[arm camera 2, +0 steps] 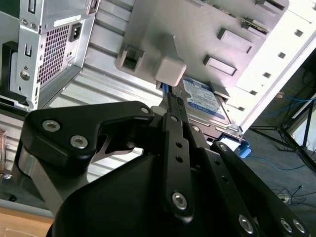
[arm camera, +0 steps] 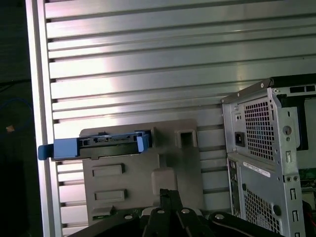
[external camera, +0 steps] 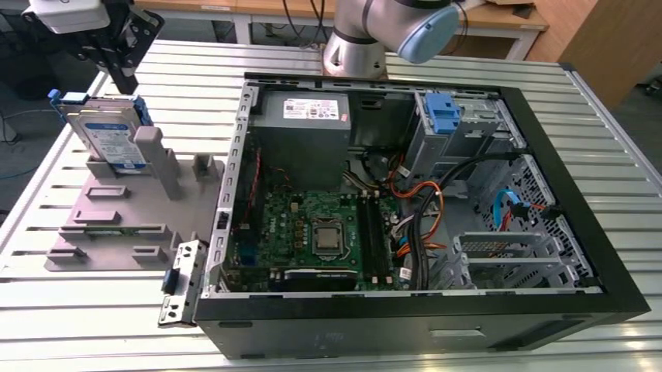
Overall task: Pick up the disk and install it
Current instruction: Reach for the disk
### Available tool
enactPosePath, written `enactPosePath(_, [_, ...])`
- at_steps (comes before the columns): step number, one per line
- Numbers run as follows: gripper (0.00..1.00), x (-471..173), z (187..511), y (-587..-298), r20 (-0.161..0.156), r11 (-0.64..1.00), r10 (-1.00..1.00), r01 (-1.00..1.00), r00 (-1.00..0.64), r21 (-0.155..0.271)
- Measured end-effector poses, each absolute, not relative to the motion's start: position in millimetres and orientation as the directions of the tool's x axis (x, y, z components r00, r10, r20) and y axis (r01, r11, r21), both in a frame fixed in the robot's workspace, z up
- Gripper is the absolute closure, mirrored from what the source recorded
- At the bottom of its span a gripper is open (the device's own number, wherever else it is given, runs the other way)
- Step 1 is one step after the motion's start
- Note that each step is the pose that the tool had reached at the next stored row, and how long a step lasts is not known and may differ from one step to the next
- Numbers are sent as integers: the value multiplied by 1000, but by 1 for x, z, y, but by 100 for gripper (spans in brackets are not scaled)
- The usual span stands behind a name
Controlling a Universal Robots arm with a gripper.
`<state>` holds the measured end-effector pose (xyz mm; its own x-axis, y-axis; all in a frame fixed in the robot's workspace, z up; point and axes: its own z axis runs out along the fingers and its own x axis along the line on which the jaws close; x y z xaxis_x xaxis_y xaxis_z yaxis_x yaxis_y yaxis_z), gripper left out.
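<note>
The disk stands on edge in a slot of the grey holder on the exterior view's left, silver with a white-and-blue label and blue side rails. My gripper hangs just above and behind the disk's upper edge, apart from it. Its black fingers meet at the tips with nothing between them. In the second wrist view the disk's label shows past the gripper. In the first wrist view the disk's blue rail lies beyond the gripper.
An open computer case lies on the slatted metal table, to the right of the holder in the exterior view. Inside it are a grey power-supply box, a blue bracket in the drive bay, a motherboard and cables. The arm's base stands behind the case.
</note>
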<state>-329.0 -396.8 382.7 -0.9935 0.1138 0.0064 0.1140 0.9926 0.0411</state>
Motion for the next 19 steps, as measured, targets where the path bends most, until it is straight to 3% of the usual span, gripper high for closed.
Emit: enactPosePath(19, [89, -360, 378, -386, 7, 992, 118, 118, -993, 41])
